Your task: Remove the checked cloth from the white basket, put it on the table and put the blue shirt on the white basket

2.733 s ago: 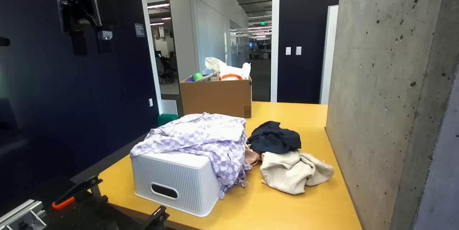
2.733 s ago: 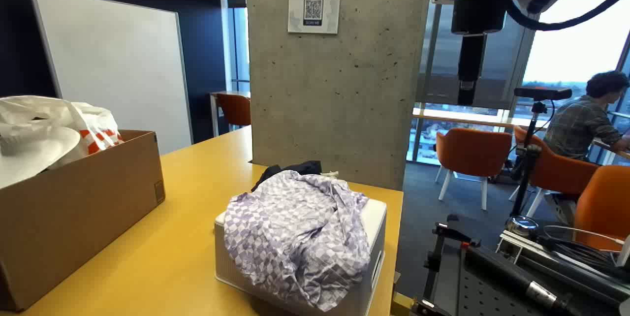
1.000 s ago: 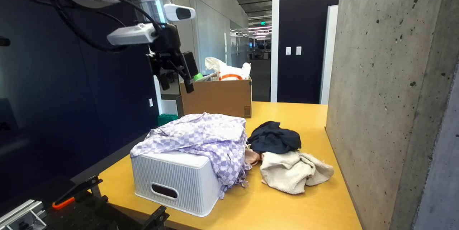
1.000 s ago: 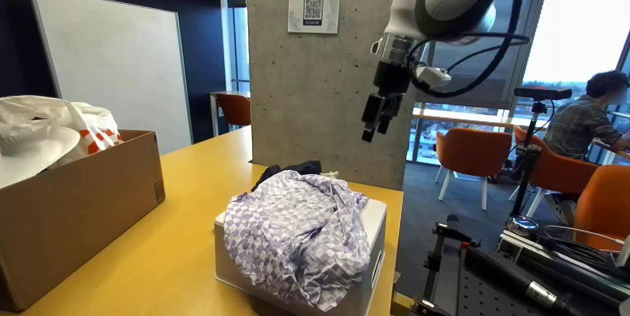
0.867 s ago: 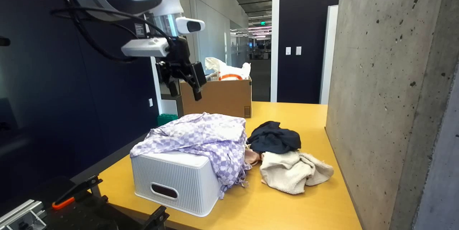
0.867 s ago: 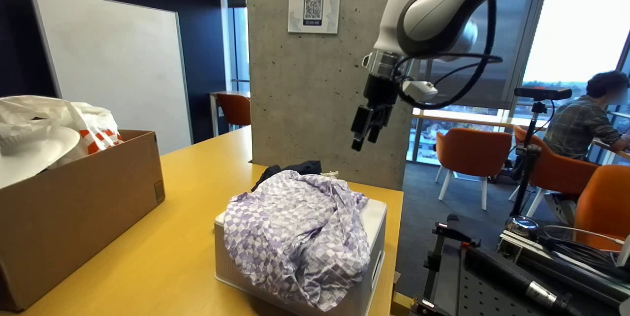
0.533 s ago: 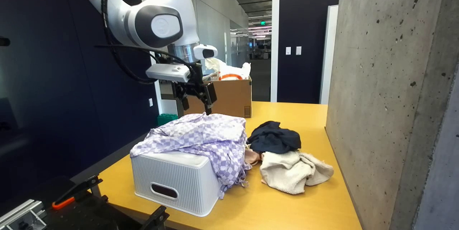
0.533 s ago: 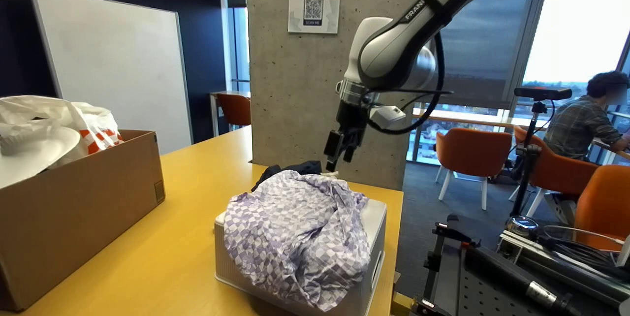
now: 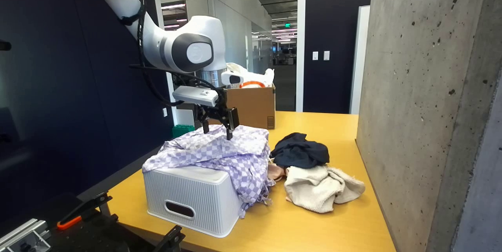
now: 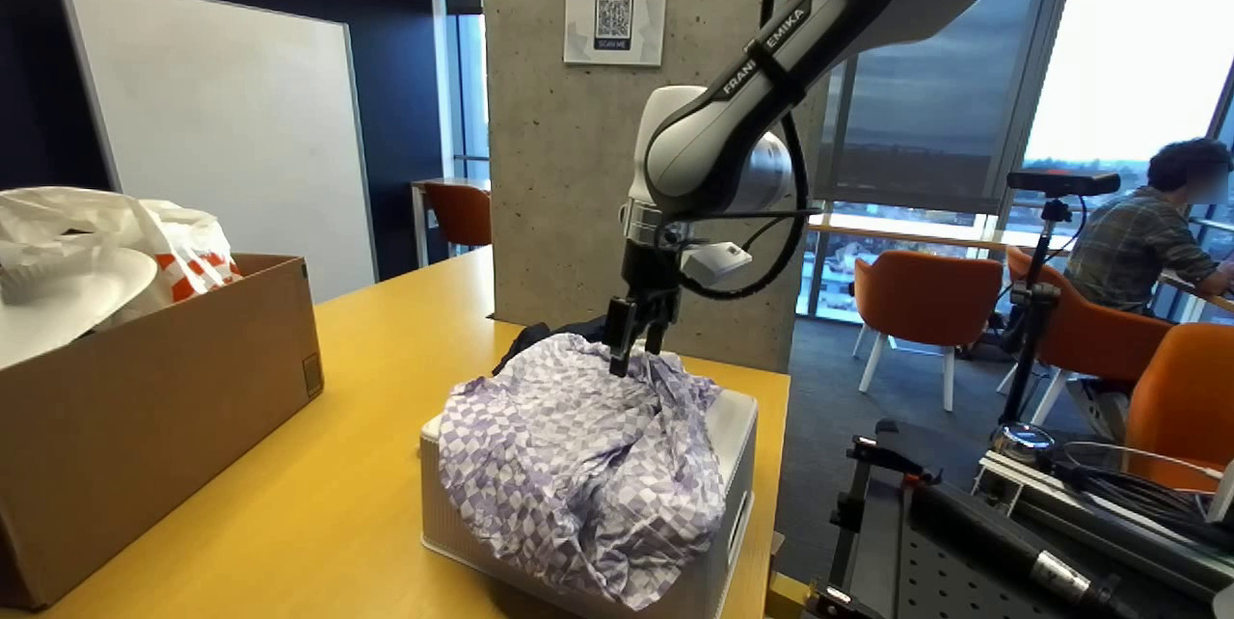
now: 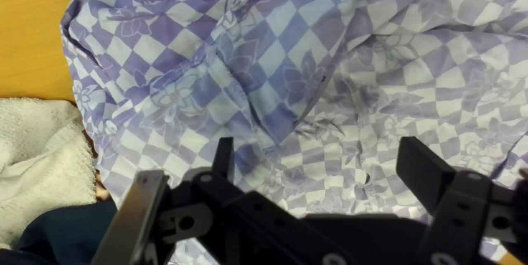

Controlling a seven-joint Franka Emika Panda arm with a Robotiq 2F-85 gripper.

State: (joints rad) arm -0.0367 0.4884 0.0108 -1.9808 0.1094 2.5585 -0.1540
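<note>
In an exterior view, came down from upper left to mid-frame with empty gripper (image 9: 217, 133) spread wide. Hung over checked cloth (image 9: 219, 154), draped on white basket (image 9: 206, 201), left of centre; could not confirm contact. Judged ready for grasping, with removal not yet begun.

cloth (image 9: 223, 152): lilac-white check | basket (image 9: 206, 197): white | table (image 9: 310, 230): yellow | shirt (image 9: 301, 151): dark, apparently navy

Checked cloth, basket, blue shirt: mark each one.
Checked cloth (image 10: 583, 465), in an exterior view: its creased middle.
Basket (image 9: 186, 190), in an exterior view: its ribbed wall.
Blue shirt (image 9: 301, 152), in an exterior view: the middle of its crumpled bulk.
</note>
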